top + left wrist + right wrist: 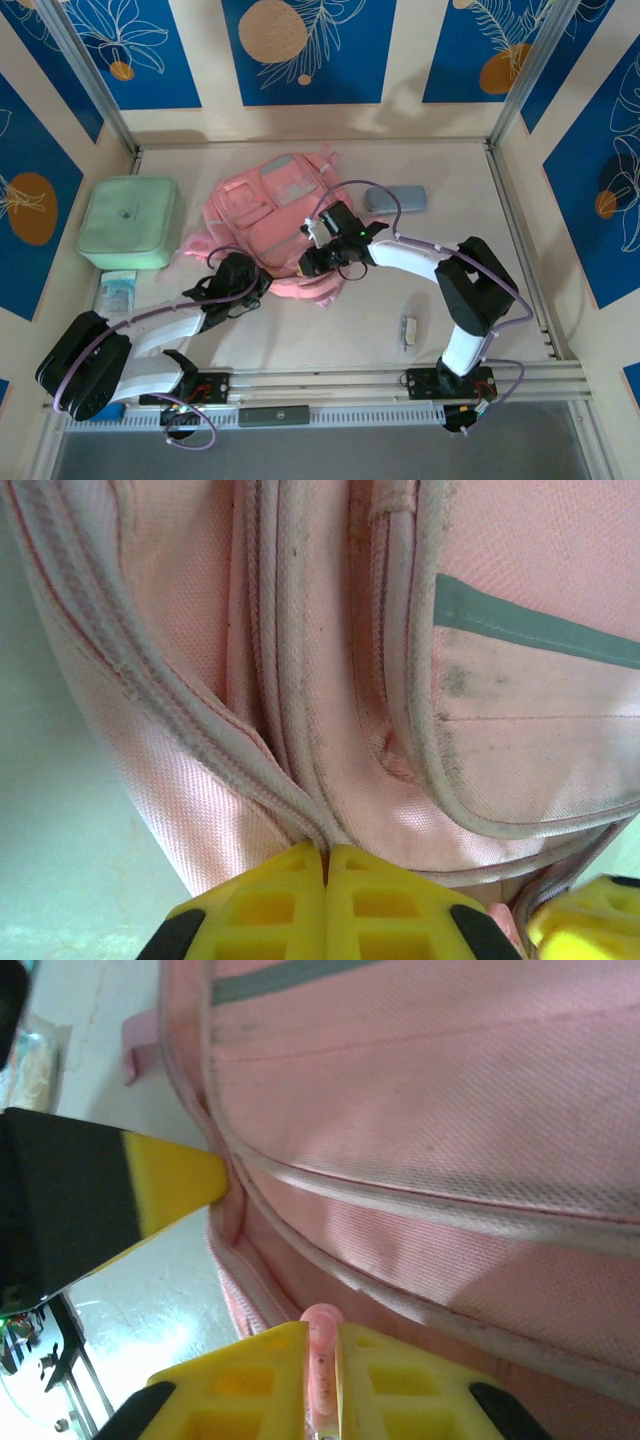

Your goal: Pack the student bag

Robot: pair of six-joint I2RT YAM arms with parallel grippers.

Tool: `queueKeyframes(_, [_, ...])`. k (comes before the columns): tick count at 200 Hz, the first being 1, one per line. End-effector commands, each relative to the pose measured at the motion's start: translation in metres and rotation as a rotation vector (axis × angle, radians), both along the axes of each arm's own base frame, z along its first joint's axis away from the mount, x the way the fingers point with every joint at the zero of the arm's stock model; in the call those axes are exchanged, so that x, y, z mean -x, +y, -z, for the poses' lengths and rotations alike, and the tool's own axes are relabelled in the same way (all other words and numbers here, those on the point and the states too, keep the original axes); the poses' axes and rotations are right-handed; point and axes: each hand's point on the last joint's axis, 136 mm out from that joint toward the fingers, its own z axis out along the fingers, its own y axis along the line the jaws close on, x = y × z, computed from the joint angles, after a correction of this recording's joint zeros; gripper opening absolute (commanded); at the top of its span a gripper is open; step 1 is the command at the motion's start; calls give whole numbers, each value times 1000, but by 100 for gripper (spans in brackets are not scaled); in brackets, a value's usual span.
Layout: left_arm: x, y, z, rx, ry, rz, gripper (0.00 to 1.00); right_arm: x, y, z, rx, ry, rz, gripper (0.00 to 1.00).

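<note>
slippage is the main worry. bag (272,205) lies flat in the middle of table (340,335), front pockets up, its near edge between both arms. right gripper (320,1340) has its fingers pinched on a small pink tab (321,1315) at that edge, most likely a zip pull. left gripper (326,865) has its fingers pressed together right where the bag's zip seam runs into them. whether any cloth sits between them i cannot tell. the two sets of tips sit just beside each other on the same stretch of seam.

judging from this, the step in hand is opening the zip. if the left holds no cloth, a tug on the tab would drag the whole soft bag across the table rather than run the slider. the tab is thin and, though most of its length looks caught, it could slide out of the pads under a sideways pull. with the tips this near, one could knock the other. a dragged bag could also push into case (130,222) or pouch (395,198), both near it and not yet packed.
</note>
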Motion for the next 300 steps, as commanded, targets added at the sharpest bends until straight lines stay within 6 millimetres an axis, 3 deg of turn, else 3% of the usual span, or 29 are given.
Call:
queueKeyframes(1, [4, 13, 8, -72, 4, -19, 0, 3, 2, -18, -53, -25, -13, 9])
queueKeyframes(20, [5, 14, 7, -75, 1, -19, 0, 4, -1, -17, -25, -47, -13, 9])
queueKeyframes(52, [5, 6, 0, -43, -10, 8, 0, 6, -1, -11, 130, -110, -16, 29])
queueKeyframes(72, [6, 7, 0, -45, -11, 11, 0, 9, 2, -2, 225, -110, -24, 34])
queueKeyframes(140, [5, 8, -5, -41, -29, 11, 0, -1, 4, 20, 488, -163, -27, 42])
queueKeyframes(165, [5, 9, -7, -45, -36, 6, 0, -4, -12, 26, 641, -221, 25, 41])
queueKeyframes(196, [5, 14, -12, -63, -50, -1, 0, 0, -43, 12, 778, -305, 125, 34])
queueKeyframes(229, [6, 16, -16, -75, -65, 3, 0, 5, -78, -9, 779, -324, 256, 24])
queueKeyframes(277, [5, 17, -21, -73, -81, 4, 0, 6, -88, -34, 701, -301, 342, 24])
queueKeyframes(300, [4, 17, -25, -73, -95, 3, 0, 12, -65, -35, 581, -220, 312, 34])
